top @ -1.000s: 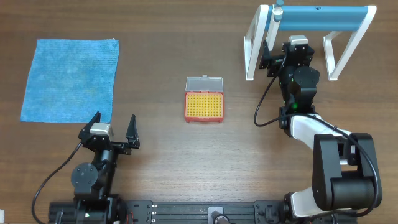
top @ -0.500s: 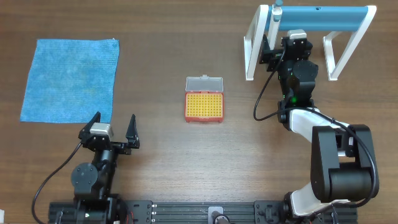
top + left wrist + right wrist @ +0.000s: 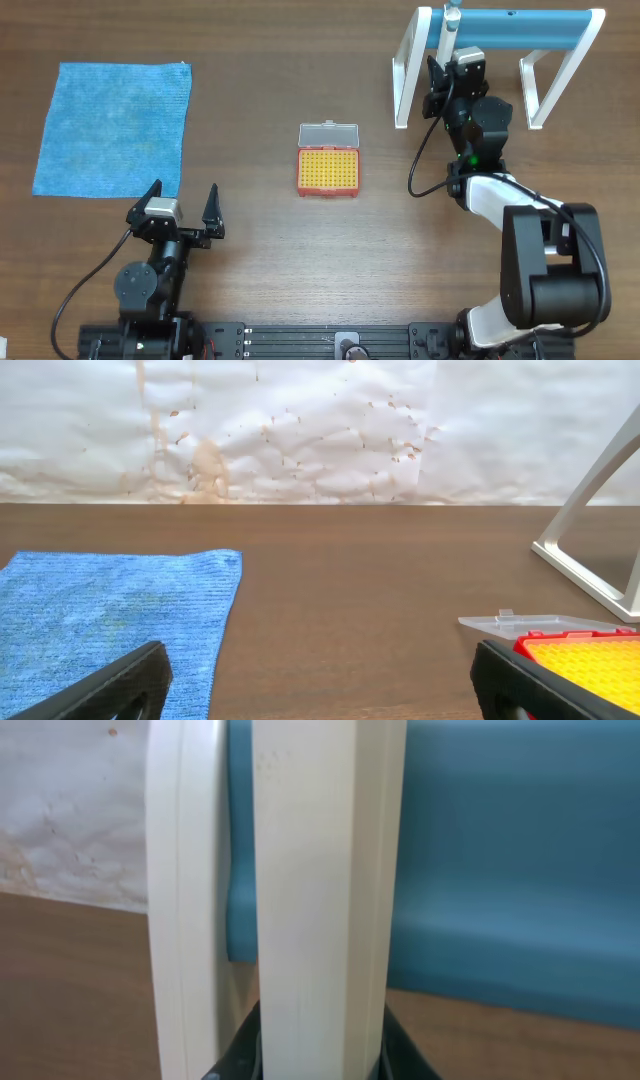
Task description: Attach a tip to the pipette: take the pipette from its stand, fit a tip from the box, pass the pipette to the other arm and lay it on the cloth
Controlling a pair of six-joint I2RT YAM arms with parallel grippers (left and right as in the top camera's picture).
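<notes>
The white pipette (image 3: 449, 22) hangs upright from the left end of the blue-topped stand (image 3: 515, 24) at the back right. My right gripper (image 3: 446, 76) is up against it. In the right wrist view the dark fingers (image 3: 392, 1038) press both sides of the pipette body (image 3: 325, 890), beside a white stand leg (image 3: 185, 890). The red tip box (image 3: 328, 165), lid open and yellow rack showing, sits mid-table and appears as the tip box (image 3: 585, 658) in the left wrist view. The blue cloth (image 3: 112, 128) lies flat at the back left. My left gripper (image 3: 181, 214) rests open near the front left, holding nothing.
The stand's white legs (image 3: 405, 75) flank my right gripper closely on its left side. Bare wooden tabletop (image 3: 300, 260) stretches between the box, the cloth and both arm bases. A papered wall (image 3: 320, 430) closes the far side.
My right gripper has moved farther toward the stand and its fingers have drawn in around the pipette. The left arm, box and cloth have stayed put.
</notes>
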